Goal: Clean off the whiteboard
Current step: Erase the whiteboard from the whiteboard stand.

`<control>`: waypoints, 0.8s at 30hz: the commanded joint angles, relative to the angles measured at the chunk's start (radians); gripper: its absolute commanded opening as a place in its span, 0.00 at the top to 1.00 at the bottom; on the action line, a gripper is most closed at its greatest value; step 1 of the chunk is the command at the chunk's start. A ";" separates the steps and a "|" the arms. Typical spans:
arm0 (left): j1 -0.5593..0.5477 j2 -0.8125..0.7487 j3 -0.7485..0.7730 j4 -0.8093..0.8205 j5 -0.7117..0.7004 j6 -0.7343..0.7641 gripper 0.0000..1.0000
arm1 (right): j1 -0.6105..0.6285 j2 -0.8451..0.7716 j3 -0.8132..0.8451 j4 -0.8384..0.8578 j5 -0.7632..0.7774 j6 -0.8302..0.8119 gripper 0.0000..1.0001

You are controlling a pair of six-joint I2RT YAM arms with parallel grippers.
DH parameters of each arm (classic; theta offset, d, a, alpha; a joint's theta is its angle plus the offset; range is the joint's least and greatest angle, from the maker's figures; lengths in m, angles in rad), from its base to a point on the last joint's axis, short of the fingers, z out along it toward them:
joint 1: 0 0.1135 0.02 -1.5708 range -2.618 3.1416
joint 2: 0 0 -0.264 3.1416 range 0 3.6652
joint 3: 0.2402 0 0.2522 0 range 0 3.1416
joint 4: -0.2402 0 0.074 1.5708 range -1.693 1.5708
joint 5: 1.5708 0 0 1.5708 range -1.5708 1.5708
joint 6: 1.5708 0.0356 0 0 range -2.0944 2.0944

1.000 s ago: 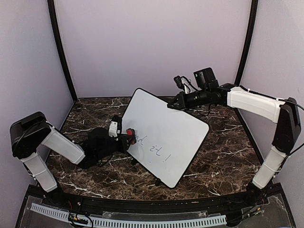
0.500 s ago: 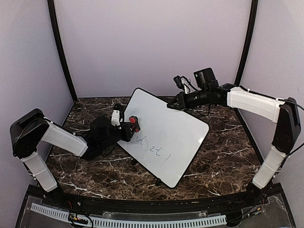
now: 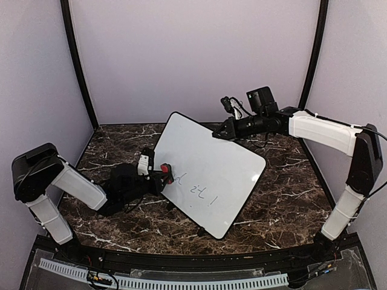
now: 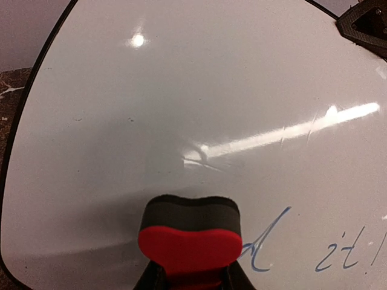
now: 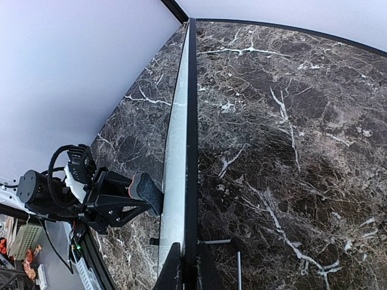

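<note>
The whiteboard [image 3: 211, 163] stands tilted on the table, its face to the left, with blue-grey writing "d it!" [image 3: 195, 194] near its lower part. My right gripper [image 3: 219, 132] is shut on the board's upper rim; in the right wrist view the fingers [image 5: 184, 269] pinch the black rim [image 5: 191, 151] edge-on. My left gripper [image 3: 158, 175] is shut on a red eraser [image 3: 166, 171] whose dark felt presses against the board's face. In the left wrist view the eraser [image 4: 188, 241] sits just left of the letter "d" [image 4: 266, 241] on the whiteboard [image 4: 181, 90].
The dark marble table [image 3: 290, 199] is boxed in by purple walls with black corner posts [image 3: 78, 66]. A white cable tray [image 3: 169, 281] runs along the near edge. The board's small black feet [image 3: 200, 231] rest on the marble.
The left gripper swept the eraser up the board toward the far side, then back down to where it began. Less writing remains at the left end of the text.
</note>
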 commanded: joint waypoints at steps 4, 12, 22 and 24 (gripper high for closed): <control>-0.008 0.005 0.072 -0.128 0.016 0.030 1.00 | 0.050 0.068 -0.044 -0.066 -0.049 -0.087 1.00; -0.009 0.033 0.203 -0.193 0.010 0.051 1.00 | 0.050 0.066 -0.044 -0.071 -0.046 -0.091 1.00; -0.039 -0.006 0.045 -0.177 0.004 0.011 1.00 | 0.049 0.068 -0.035 -0.072 -0.048 -0.092 1.00; -0.052 -0.013 0.024 -0.189 -0.005 0.013 1.00 | 0.049 0.069 -0.032 -0.070 -0.049 -0.090 1.00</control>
